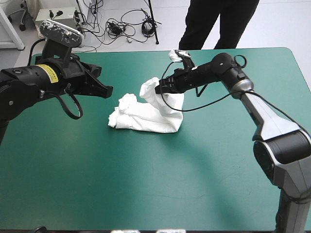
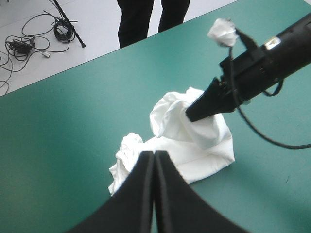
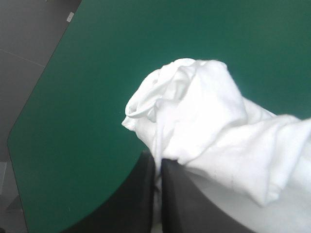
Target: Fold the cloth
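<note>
T-shirt (image 1: 146, 119) lay as a partly folded strip on the counter (image 1: 146, 189), about midway across and somewhat toward the far edge. From my station I judged the fold as under way. I saw a flat panel with fairly straight edges, but no sleeve laid out. There was a flat stretch of white cloth, with a low lump at its left end and a taller peak on its right. As I read it, part of the work was done: the cloth was already partly folded, with its right part still held up.

The left jaws were fully shut, their two black fingers (image 2: 133, 201) meeting in one pointed arch with nothing between them. They hung above the counter to the left of the strip, pointing toward it but apart from it, and touched neither cloth nor counter.

The right jaws were all but shut on the T-shirt. At the strip's right part they pinched a bunch of cloth and held it up as the peak, while the rest of the garment rested on the counter. In the right wrist view a strip of white showed in the narrow gap between the fingers (image 3: 131, 199), and more cloth was draped over one of them.
</note>
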`<state>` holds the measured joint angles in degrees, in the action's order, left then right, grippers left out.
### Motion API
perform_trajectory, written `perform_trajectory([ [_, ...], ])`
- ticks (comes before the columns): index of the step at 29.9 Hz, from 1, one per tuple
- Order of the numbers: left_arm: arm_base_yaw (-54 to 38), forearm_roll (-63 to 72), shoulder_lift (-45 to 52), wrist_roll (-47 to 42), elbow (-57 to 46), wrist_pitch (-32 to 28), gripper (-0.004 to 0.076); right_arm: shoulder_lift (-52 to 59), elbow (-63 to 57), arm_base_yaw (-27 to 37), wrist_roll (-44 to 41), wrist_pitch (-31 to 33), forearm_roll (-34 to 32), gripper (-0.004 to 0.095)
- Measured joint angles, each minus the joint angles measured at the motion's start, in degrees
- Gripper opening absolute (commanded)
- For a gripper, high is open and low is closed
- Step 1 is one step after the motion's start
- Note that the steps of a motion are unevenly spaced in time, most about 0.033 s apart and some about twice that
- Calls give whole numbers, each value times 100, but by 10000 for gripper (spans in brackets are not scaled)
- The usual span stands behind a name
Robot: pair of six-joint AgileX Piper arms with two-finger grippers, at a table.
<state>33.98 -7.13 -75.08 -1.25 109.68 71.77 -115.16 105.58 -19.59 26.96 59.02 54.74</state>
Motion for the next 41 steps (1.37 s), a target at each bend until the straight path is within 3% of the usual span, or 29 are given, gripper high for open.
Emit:
perform_trajectory([
  [4,0,0,13,-80,0,0,-9,-636,477,-306,-19,54,204,236],
  [9,0,6,13,-122,0,0,-9,-1179,1058,-690,-28,566,323,423],
  [17,0,6,13,-126,0,0,-9,-1276,1809,-831,-246,1090,181,438],
  [22,0,102,30,-126,0,0,-9,-1065,2234,-579,-985,1125,-799,438],
  [28,0,197,207,-126,0,1,-9,-181,2185,-293,-1824,1201,-2801,438],
  [32,0,197,320,-126,0,1,-9,550,1700,-130,-2068,1232,-3676,438],
  [36,0,197,369,-126,0,1,-9,1045,878,100,-2130,1247,-3907,453],
  [41,0,197,369,-126,0,1,-9,1045,-106,213,-1887,1110,-3619,560],
])
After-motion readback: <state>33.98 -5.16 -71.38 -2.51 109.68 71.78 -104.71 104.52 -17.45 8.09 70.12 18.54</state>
